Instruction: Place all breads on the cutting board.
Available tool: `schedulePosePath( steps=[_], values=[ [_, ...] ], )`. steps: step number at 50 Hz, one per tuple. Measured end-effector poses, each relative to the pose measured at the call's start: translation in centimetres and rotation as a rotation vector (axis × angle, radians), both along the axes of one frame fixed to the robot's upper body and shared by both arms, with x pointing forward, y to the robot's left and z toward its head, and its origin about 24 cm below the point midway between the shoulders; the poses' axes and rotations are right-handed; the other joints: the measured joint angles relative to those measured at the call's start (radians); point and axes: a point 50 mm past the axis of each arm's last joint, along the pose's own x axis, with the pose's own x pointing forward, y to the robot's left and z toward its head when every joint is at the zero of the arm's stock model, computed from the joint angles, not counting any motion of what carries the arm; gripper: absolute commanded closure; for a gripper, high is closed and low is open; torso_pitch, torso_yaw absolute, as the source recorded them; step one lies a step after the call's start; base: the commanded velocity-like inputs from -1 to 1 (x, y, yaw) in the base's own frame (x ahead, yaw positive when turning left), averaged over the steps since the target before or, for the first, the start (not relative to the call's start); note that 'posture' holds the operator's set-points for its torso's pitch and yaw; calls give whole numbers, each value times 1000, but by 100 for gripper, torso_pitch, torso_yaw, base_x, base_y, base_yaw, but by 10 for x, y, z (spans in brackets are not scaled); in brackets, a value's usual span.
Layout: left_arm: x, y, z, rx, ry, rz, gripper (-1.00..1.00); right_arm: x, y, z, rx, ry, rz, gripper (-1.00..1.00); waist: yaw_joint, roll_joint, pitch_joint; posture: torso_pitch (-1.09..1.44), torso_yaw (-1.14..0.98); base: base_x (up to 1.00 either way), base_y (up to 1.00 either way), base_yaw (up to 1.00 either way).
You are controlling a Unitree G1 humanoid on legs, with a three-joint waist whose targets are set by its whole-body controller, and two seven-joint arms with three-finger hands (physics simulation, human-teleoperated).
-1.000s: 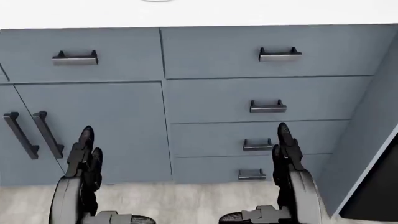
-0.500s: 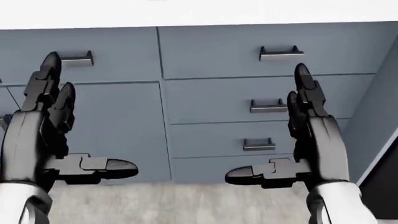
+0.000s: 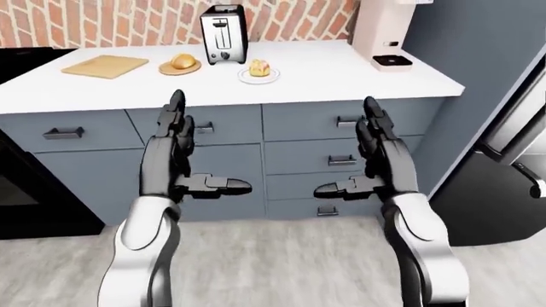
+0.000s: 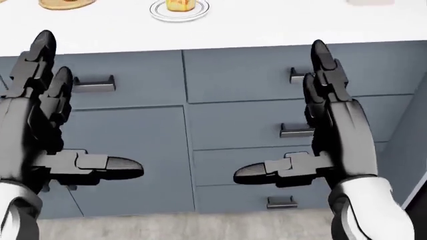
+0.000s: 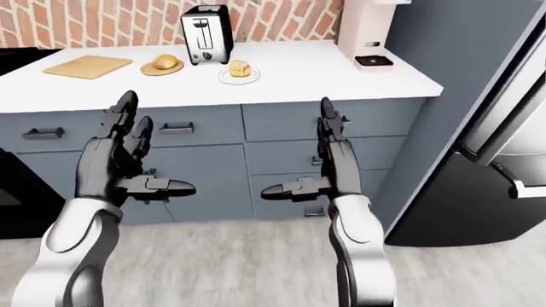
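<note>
Since both breads (image 3: 184,61) (image 3: 259,67) sit on plates far back on the counter (image 3: 324,73), right of the cutting board (image 3: 105,66), the left hand (image 3: 175,160) and right hand (image 3: 376,160) hang empty, fingers spread, probably just staged for reaching.

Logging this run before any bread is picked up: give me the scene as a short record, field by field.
cutting board: wooden cutting board, bare, on the white counter, far left in the left-eye view
bread 1: round bun on a tan plate, right of the board
bread 2: pastry on a white plate, below and right of the toaster
left hand: open, raised, holding nothing
right hand: open, raised, holding nothing
task state: no bread on the board yet
</note>
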Motion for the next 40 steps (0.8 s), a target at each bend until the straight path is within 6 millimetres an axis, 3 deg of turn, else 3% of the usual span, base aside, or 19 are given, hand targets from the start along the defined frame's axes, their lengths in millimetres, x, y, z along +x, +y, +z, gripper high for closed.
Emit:
schedulePosePath(
  steps=[4,8,12,17,20,23,27,29,32,33,36,40],
  values=[
    [-3,8,12,5,-37,26,-100,1,2,7,2,-18,5,-100,-1,65,-14,0,0,31,34,0],
    [-2,17,8,4,-8,65,-100,4,7,-2,7,39,34,-100,14,58,3,0,0,31,35,0],
    [0,13,12,10,-14,41,-100,7,5,1,41,35,30,-100,19,8,6,0,0,30,36,0],
    [1,10,17,18,-33,27,-100,8,7,3,86,16,61,-100,27,-54,-7,0,0,26,24,0],
    [5,5,11,13,-6,2,-100,11,4,-3,103,45,56,-100,14,-15,-4,0,0,20,10,0],
    [6,3,12,15,4,-16,-100,11,1,-7,101,66,41,-100,5,-33,-2,0,0,18,10,0],
    [1,6,22,22,-33,1,-100,8,3,10,91,12,49,-100,12,-25,-10,0,0,12,34,0],
    [-2,7,27,23,-57,0,-100,5,3,20,93,-24,52,-100,10,-4,-11,0,0,10,36,0],
    [-5,8,34,25,-83,1,-100,3,2,30,100,-54,53,-100,16,55,-24,0,0,8,37,0],
    [-5,11,32,25,-75,13,-100,4,4,28,101,-42,60,-100,24,45,-20,0,0,4,38,0],
    [-2,16,25,17,-29,43,-100,5,7,19,97,8,75,-100,33,51,-11,0,0,0,40,0],
    [-2,13,30,16,-44,26,-100,6,1,21,94,3,47,-100,21,2,-14,0,0,0,40,0]
  ],
)
